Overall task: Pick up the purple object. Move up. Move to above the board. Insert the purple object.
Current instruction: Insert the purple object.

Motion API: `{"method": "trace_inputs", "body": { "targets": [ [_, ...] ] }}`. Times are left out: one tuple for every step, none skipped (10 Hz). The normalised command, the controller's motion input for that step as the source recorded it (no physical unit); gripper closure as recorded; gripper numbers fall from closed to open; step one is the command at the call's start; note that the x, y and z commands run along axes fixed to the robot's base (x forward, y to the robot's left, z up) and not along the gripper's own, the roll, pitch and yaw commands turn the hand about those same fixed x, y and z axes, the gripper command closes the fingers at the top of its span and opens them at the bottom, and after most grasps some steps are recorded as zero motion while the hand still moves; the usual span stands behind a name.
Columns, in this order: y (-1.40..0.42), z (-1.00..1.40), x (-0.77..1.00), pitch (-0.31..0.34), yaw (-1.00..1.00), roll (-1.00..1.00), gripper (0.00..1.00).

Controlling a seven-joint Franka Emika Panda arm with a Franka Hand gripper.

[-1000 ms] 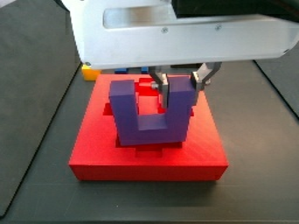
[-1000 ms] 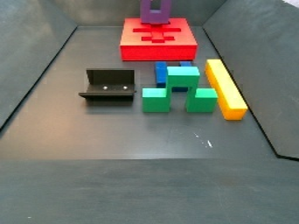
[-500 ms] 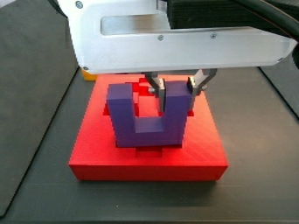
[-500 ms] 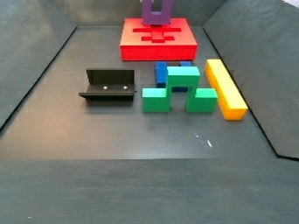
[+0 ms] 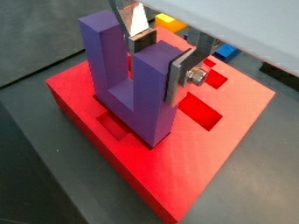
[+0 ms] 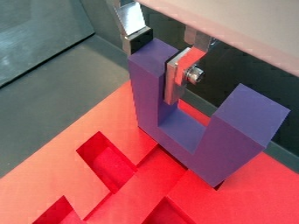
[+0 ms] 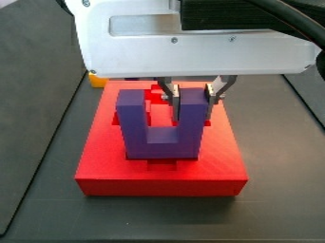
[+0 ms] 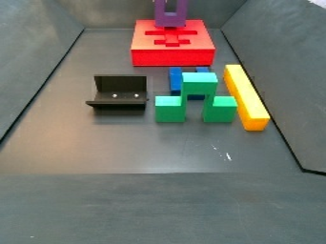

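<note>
The purple object point(image 7: 160, 123) is a U-shaped block standing upright on the red board point(image 7: 159, 177), with its base bar not yet down in the middle cut-outs. It also shows in both wrist views point(image 5: 122, 79) point(image 6: 193, 122) and at the far end in a side view point(image 8: 169, 13). My gripper point(image 7: 191, 95) hangs from the white arm body over the board. Its silver fingers point(image 5: 184, 74) point(image 6: 179, 74) are closed on one prong near its top. The gripper shows in both wrist views point(image 5: 162, 59) point(image 6: 160, 57). The board point(image 5: 176, 166) point(image 6: 59, 175) point(image 8: 147, 43) lies flat on the dark floor.
The dark fixture point(image 8: 117, 93) stands left of centre. Beside it are a green block point(image 8: 197, 84) point(image 8: 170, 108) point(image 8: 220, 108), a blue block point(image 8: 177, 78) and a long yellow bar point(image 8: 246, 95). Grey walls slope up on both sides.
The gripper and the purple object have shifted slightly since a second ago. Almost nothing has moved in the last half second.
</note>
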Motion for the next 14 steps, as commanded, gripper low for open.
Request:
{"method": "trace_inputs", "body": {
  "targets": [
    [0.00, -0.07, 0.00, -0.020, -0.17, 0.00, 1.00],
    [-0.05, -0.07, 0.00, -0.011, -0.03, 0.00, 1.00],
    [-0.04, -0.11, 0.01, -0.026, 0.00, 0.00, 1.00],
    [-0.01, -0.19, 0.00, -0.043, 0.00, 0.00, 1.00],
    [0.00, -0.29, 0.00, -0.054, 0.00, 0.01, 1.00],
    [0.00, -0.39, 0.00, -0.090, 0.00, 0.01, 1.00],
    [0.00, -0.52, 0.00, -0.154, 0.01, 0.00, 1.00],
    [0.00, -0.59, 0.00, -0.151, 0.00, 0.00, 1.00],
    [0.00, -0.64, 0.00, -0.147, 0.00, 0.00, 1.00],
    [0.00, -0.65, 0.09, -0.127, 0.00, 0.00, 1.00],
    [0.00, -0.68, 0.15, -0.110, 0.00, 0.00, 1.00],
    [0.00, -0.43, 0.11, -0.041, 0.00, 0.00, 1.00],
    [0.00, 0.00, 0.00, -0.017, 0.00, 0.00, 1.00],
    [-0.02, -0.09, 0.00, -0.024, 0.00, 0.00, 1.00]
  ]
}}
